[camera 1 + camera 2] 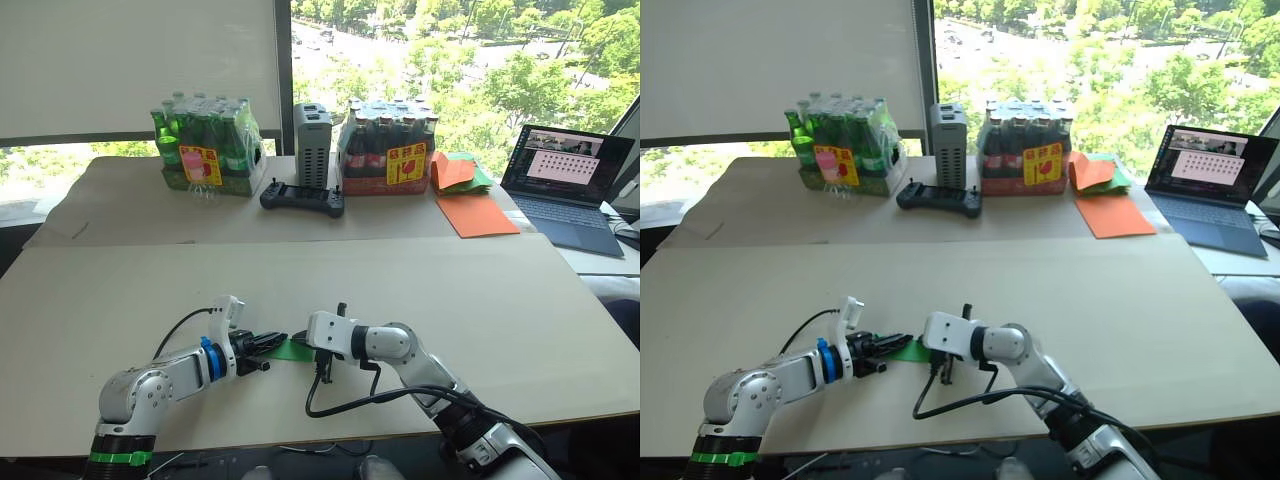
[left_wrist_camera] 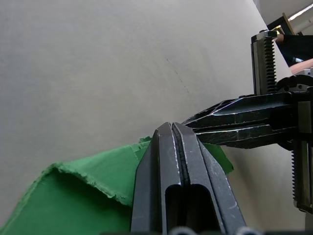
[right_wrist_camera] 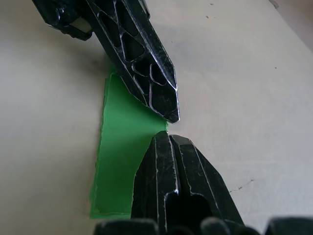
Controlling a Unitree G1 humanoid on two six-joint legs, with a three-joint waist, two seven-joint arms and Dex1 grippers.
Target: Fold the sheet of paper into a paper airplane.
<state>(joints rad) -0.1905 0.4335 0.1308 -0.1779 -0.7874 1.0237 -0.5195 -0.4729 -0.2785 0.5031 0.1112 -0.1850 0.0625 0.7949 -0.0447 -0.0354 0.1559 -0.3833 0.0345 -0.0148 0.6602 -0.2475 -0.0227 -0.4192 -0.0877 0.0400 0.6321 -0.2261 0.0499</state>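
Left eye view: the folded green paper (image 1: 291,350) lies on the near part of the pale surface (image 1: 480,300), between the two pincers, and its long axis runs from the robot's left to its right.
Paper shape: a narrow folded strip with layered edges; I cannot tell which end is the pointed one.
Left pincer (image 1: 281,342): its two black fingers are pressed together, with the paper's edge seeming to be pinched between them.
Right pincer (image 3: 166,134): its fingers are closed tight at the long far edge of the strip; whether paper is truly between them, I cannot tell.
Tips: the two pincers meet nearly tip to tip over the paper.
Left wrist view: this one shows the rough, torn-looking layered edge of the paper, not visible from the head.
Right wrist view: this one shows the strip flat on the surface with one straight square end.
Far side: two bottle packs (image 1: 208,148), a black controller (image 1: 302,198), orange sheets (image 1: 478,213) and a laptop (image 1: 566,187).
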